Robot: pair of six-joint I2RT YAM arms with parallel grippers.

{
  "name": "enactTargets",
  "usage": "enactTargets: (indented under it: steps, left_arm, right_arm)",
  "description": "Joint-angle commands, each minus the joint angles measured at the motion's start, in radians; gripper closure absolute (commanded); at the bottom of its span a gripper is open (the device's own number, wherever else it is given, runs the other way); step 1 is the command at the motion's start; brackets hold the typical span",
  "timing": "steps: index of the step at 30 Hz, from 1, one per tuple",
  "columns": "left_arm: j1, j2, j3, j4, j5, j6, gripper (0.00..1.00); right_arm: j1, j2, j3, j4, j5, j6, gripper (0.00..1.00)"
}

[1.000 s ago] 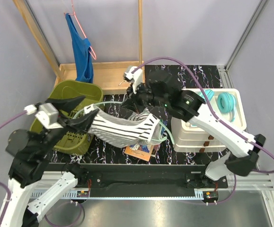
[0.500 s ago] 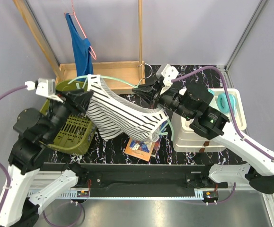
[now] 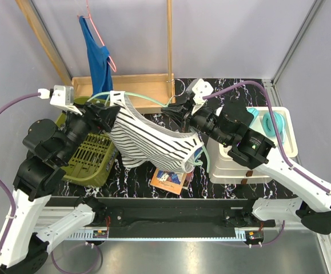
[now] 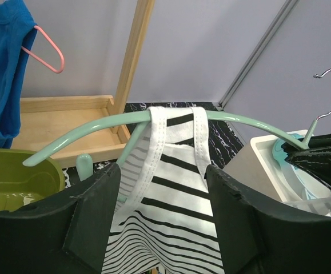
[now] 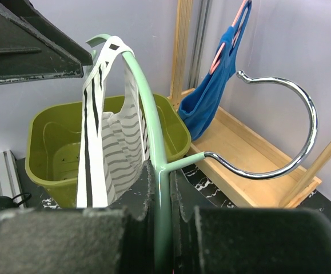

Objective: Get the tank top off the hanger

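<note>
Right gripper [image 5: 162,171] is clamped on the hanger [image 4: 96,128] at its neck. The top [image 3: 154,142] hangs off the hanger by its straps, and the left gripper [image 4: 160,168] sits just below the hanger, fingers spread either side of the fabric.

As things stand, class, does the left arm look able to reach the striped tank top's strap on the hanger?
Probably yes. The strap lies over the green hanger directly ahead of the open left gripper, nothing between; the right gripper grips the hanger's neck.
</note>
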Motion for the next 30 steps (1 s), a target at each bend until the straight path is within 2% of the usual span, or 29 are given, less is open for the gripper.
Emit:
enactTargets:
  steps: [1,2,4,7,8,11,15,22,30]
  left_arm:
    - [0.002,-0.006,0.028,0.046,-0.014,-0.008,0.39]
    - [0.000,-0.008,0.022,0.056,0.001,-0.011,0.44]
    - [0.002,-0.005,0.017,0.076,0.015,-0.014,0.44]
    - [0.002,0.018,0.020,0.079,0.034,-0.022,0.41]
    - [0.000,0.025,0.018,0.078,0.031,-0.028,0.35]
    - [0.002,0.044,0.005,0.078,0.005,-0.039,0.34]
    - [0.002,0.061,-0.006,0.078,-0.008,-0.063,0.40]
    - [0.002,0.097,-0.011,0.064,-0.034,-0.070,0.38]
    - [0.002,0.123,-0.026,0.066,-0.077,-0.057,0.42]
  right_arm:
    - [0.009,-0.010,0.024,0.036,0.041,0.018,1.00]
    - [0.009,-0.005,0.029,0.030,0.049,0.018,1.00]
    - [0.009,-0.002,0.032,0.024,0.058,0.023,1.00]
    - [0.007,0.003,0.039,0.016,0.048,0.031,1.00]
    - [0.007,0.003,0.041,0.013,0.045,0.034,1.00]
    - [0.009,0.004,0.044,0.009,0.042,0.037,1.00]
    - [0.007,0.007,0.048,-0.002,0.055,0.040,1.00]
    - [0.007,0.007,0.052,-0.010,0.042,0.046,1.00]
    - [0.007,0.015,0.058,-0.011,0.025,0.055,1.00]
